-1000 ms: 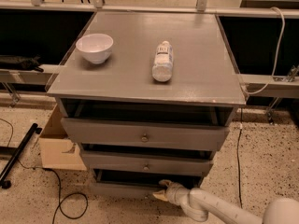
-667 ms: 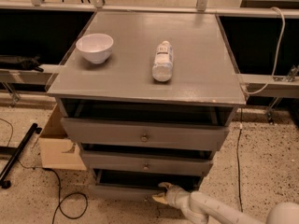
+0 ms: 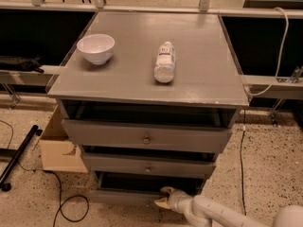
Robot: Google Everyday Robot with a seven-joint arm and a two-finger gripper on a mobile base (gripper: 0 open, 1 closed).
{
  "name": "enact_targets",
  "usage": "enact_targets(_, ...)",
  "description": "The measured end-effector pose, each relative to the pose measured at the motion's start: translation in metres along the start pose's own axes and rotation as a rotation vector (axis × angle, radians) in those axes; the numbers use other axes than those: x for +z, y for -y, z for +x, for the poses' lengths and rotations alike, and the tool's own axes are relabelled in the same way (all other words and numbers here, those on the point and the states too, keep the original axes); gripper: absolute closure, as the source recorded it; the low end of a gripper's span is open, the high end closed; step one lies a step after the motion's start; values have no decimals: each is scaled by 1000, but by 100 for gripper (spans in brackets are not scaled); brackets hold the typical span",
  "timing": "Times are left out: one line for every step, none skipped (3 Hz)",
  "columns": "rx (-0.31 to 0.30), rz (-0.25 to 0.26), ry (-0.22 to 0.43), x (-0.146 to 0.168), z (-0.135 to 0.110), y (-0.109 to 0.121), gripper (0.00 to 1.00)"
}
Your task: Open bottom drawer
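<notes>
Nearest, the pale arm [image 3: 213, 212] reaches in from the lower right, and its tool [image 3: 163, 197] sits at the front of the bottom drawer [image 3: 123, 196], near the panel's middle. Whether the tool is spread or pressed together cannot be told. The bottom drawer is the lowest in the grey cabinet [image 3: 203, 70], with a dark gap showing behind its front. Above are the middle drawer [image 3: 118, 163] and the top drawer [image 3: 104, 132]. A cardboard box [image 3: 54, 150] stands on the floor left. On the cabinet's top lie a white bowl [image 3: 95, 48] and a bottle [image 3: 164, 62] on its side.
</notes>
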State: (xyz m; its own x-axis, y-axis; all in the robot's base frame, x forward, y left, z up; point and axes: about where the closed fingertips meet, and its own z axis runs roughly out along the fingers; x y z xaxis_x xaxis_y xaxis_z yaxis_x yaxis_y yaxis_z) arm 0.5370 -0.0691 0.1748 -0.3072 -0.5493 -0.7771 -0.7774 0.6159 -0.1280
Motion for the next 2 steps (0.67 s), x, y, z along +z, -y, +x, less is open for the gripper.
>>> enact_targets(-22, -2, -1, 1, -3, -3, 100)
enact_targets(-12, -13, 1, -5, 7, -12, 100)
